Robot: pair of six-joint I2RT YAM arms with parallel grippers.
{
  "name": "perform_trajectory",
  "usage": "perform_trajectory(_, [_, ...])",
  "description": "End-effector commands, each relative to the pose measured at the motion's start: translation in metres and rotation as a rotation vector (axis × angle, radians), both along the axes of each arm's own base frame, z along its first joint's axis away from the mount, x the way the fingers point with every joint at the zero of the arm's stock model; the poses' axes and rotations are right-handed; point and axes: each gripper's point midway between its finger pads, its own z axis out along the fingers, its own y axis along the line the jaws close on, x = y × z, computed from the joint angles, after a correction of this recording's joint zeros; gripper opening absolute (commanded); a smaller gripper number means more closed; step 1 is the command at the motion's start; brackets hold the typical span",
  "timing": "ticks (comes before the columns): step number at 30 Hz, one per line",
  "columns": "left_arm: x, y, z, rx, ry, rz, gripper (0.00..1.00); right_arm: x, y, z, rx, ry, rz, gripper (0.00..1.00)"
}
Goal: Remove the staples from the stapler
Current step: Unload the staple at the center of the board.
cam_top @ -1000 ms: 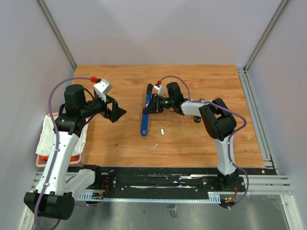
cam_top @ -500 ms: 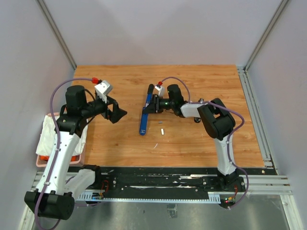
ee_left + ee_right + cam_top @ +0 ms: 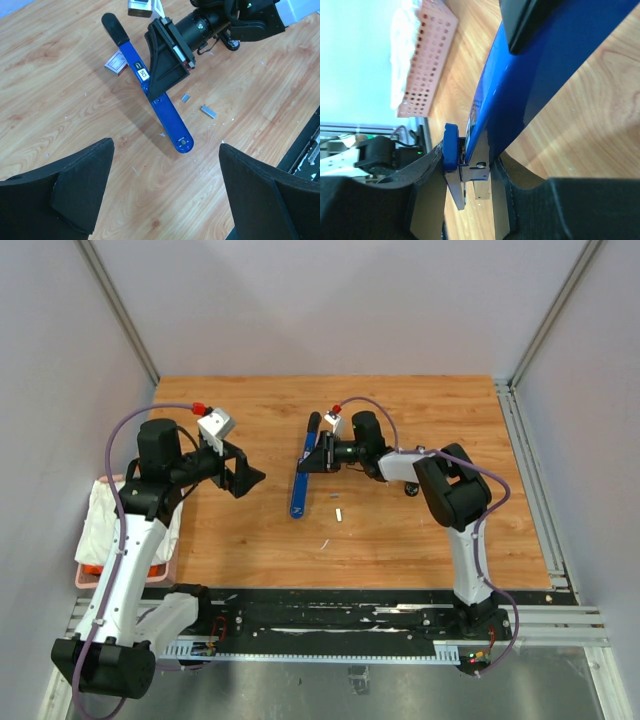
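flanking the stapler [image 3: 170, 120]: loose staples [image 3: 208, 111], red-and-white box [image 3: 116, 64]

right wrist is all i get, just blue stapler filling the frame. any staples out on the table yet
Observer: Yes. Two short silvery staple bars lie on the wooden table, apart from the blue stapler.
Operator: where's the left gripper
Observer: The left gripper hovers open and empty, well apart from the stapler, to its left in the top view.
Operator: anything else near the stapler
Observer: A small red-and-white flat box lies on the table close by the stapler's black-tipped end.
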Motion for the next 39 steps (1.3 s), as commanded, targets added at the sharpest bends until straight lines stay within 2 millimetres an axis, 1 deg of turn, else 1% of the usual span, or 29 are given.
perform_trajectory(1, [-0.001,-0.001,0.004,-0.016,-0.023,-0.010,0.98,-0.001,0.003,0.086,0.219,-0.045,0.018,0.13])
perform_trajectory(3, [-0.001,-0.002,0.004,-0.019,-0.022,-0.012,0.98,-0.002,0.004,0.095,0.240,-0.023,0.026,0.13])
perform_trajectory(6, [-0.001,-0.002,0.005,-0.021,-0.023,-0.012,0.98,-0.004,0.004,0.100,0.265,-0.008,0.032,0.14])
perform_trajectory(9, [-0.001,-0.002,0.001,-0.017,-0.015,-0.020,0.98,-0.004,0.003,0.096,0.268,0.010,0.024,0.15])
perform_trajectory(10, [-0.002,-0.002,-0.004,-0.009,-0.011,-0.025,0.98,-0.001,0.002,0.094,0.262,0.029,0.009,0.15])
perform_trajectory(12, [-0.002,-0.001,-0.014,0.024,-0.012,-0.043,0.98,0.008,-0.004,0.099,0.270,0.080,-0.037,0.15])
perform_trajectory(13, [0.000,0.002,-0.020,0.044,-0.012,-0.035,0.98,0.012,-0.007,0.105,0.280,0.100,-0.062,0.15])
perform_trajectory(15, [0.006,0.007,-0.034,0.076,-0.003,-0.015,0.98,0.018,-0.016,0.125,0.316,0.091,-0.100,0.13])
perform_trajectory(17, [0.009,0.007,-0.046,0.084,0.019,-0.014,0.98,0.022,-0.025,0.135,0.325,0.099,-0.148,0.13])
perform_trajectory(18, [0.010,0.006,-0.049,0.081,0.021,-0.023,0.98,0.025,-0.028,0.130,0.310,0.125,-0.172,0.14])
perform_trajectory(19, [0.011,0.005,-0.053,0.081,0.028,-0.032,0.98,0.025,-0.033,0.135,0.296,0.136,-0.192,0.14])
perform_trajectory(21, [0.015,0.003,-0.056,0.099,0.018,-0.035,0.98,0.026,-0.039,0.119,0.219,0.196,-0.236,0.15])
perform_trajectory(24, [0.023,0.001,-0.058,0.148,-0.014,-0.023,0.98,0.025,-0.044,0.098,0.146,0.214,-0.278,0.14])
perform_trajectory(28, [0.024,-0.012,-0.065,0.166,0.008,-0.052,0.98,0.025,-0.046,0.081,0.098,0.197,-0.281,0.12])
perform_trajectory(29, [0.023,-0.016,-0.066,0.166,0.016,-0.063,0.98,0.026,-0.047,0.080,0.093,0.193,-0.283,0.12])
perform_trajectory(31, [0.022,-0.023,-0.069,0.165,0.035,-0.084,0.98,0.026,-0.047,0.080,0.086,0.169,-0.283,0.11])
perform_trajectory(33, [0.023,-0.029,-0.065,0.164,0.052,-0.102,0.98,0.024,-0.045,0.083,0.077,0.145,-0.274,0.11])
perform_trajectory(36, [0.031,-0.036,-0.062,0.147,0.090,-0.083,0.98,0.019,-0.039,0.088,0.071,0.119,-0.257,0.10])
perform_trajectory(39, [0.043,-0.043,-0.061,0.111,0.140,-0.041,0.98,0.013,-0.030,0.100,0.074,0.086,-0.222,0.10])
